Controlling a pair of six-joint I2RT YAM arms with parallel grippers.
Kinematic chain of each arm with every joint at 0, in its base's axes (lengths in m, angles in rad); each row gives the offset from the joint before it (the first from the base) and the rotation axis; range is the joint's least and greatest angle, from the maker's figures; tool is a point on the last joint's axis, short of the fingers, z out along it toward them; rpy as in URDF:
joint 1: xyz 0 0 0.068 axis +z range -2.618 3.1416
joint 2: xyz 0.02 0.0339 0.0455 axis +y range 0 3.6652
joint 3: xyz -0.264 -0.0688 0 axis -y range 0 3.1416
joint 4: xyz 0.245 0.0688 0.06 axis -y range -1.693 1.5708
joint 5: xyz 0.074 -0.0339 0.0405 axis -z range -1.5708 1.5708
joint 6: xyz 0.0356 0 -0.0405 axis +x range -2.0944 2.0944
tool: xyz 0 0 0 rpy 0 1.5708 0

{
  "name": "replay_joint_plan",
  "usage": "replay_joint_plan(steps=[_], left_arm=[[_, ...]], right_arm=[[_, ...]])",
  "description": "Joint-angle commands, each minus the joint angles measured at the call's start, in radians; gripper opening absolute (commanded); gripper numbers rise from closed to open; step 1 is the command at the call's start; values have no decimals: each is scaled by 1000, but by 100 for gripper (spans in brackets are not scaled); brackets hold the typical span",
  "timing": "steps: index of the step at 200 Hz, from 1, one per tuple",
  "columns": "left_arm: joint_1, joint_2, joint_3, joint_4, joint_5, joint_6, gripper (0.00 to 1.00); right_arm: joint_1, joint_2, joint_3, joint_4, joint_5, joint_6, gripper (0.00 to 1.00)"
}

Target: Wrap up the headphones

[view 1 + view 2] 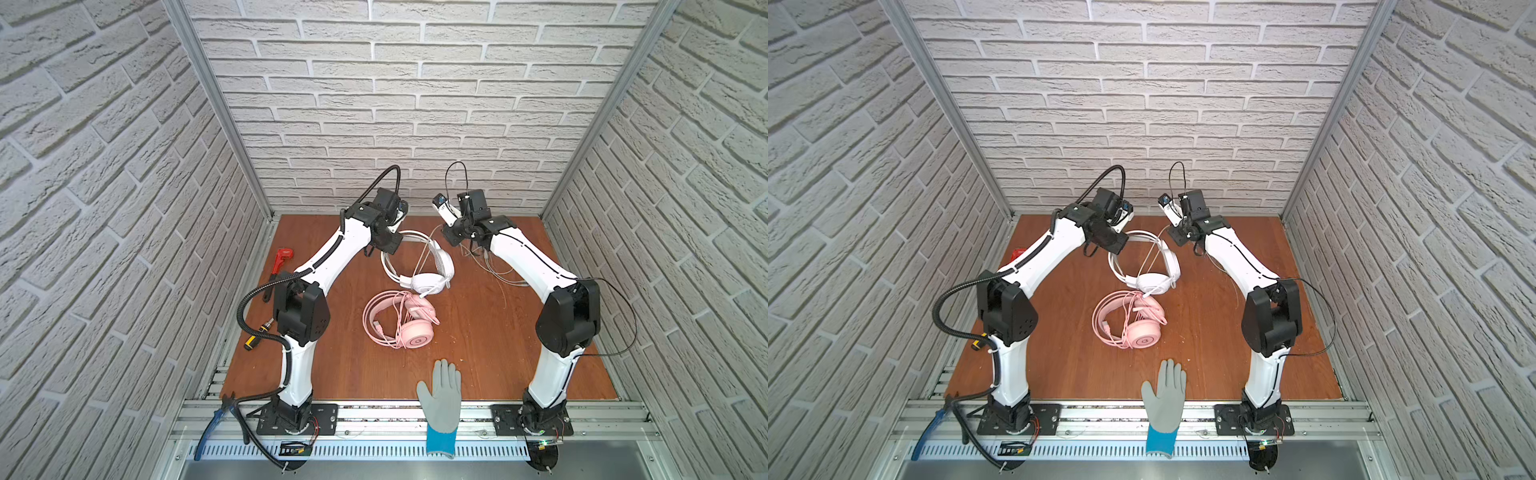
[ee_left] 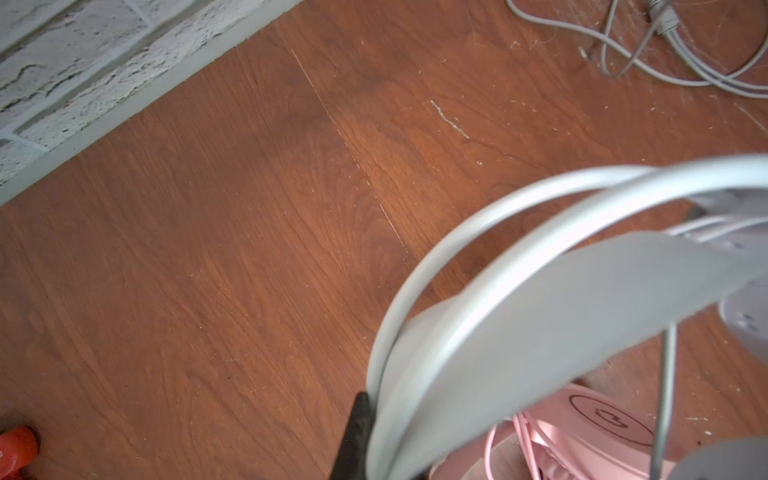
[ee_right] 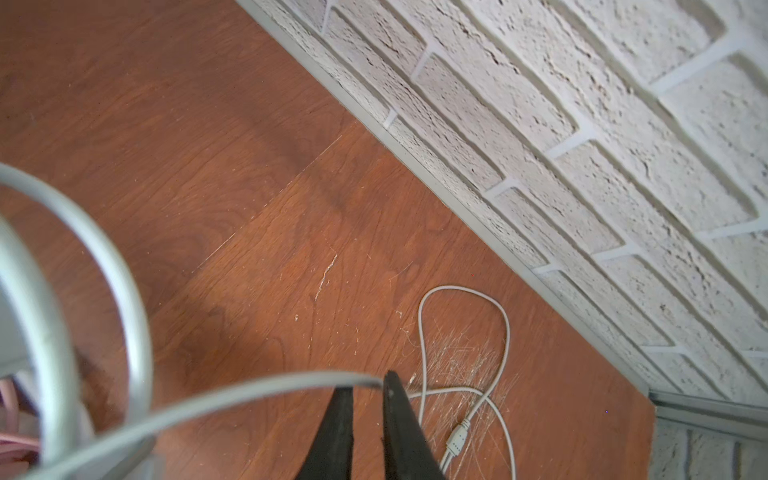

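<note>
In both top views the white headset (image 1: 432, 282) is lying at the back middle of the tabletop (image 1: 478, 353). The pink headset (image 1: 417, 336) is lying just in front of it with the pink cable (image 1: 399, 322) gathered on it, so I am judging that the pink one is done and the white one is in hand. The left tool (image 1: 391, 246) is gripping the white headband at its far side. The right tool (image 1: 448, 239) is hanging near it, above a loose tangle of the white cable (image 1: 485, 257). A glove (image 1: 442, 395) is resting at the front edge, a wrench (image 1: 281, 259), a screwdriver (image 1: 257, 334) and pliers (image 1: 216, 419) are lying at the left, and brick walls (image 1: 415, 104) are closing three sides. In the left wrist view one black finger (image 2: 356, 432) is pressing on the thin white bands, the jaws closed on them, above scratched wood. In the right wrist view the two fingers (image 3: 332, 432) are standing a little apart, and the cable is held up between their tips, pinched there. The next move, I am thinking, is calling for keeping a firm pinch on this cable, then for carrying it around the headband while the left tool is steadying the headset. The slack on the tabletop may snag.
</note>
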Motion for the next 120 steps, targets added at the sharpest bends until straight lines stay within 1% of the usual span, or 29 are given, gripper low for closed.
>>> replay_joint_plan(steps=[1,22,45,60,74,94,120], left_arm=[[-5,-78,-35,62,77,16,0],[0,-97,-61,84,112,18,0],[6,-109,-68,97,140,8,0],[11,-115,-67,101,150,2,0],[17,-115,-64,101,156,0,0],[25,-114,-65,99,167,0,0],[34,-108,-65,95,176,-1,0]], right_arm=[[-24,7,-13,62,-67,81,19],[-36,15,-24,76,-94,100,19],[-49,23,-43,94,-148,117,19],[-54,21,-64,112,-176,135,21],[-64,9,-98,144,-209,166,26],[-92,-32,-170,212,-257,223,40],[-135,-100,-273,288,-307,264,50]])
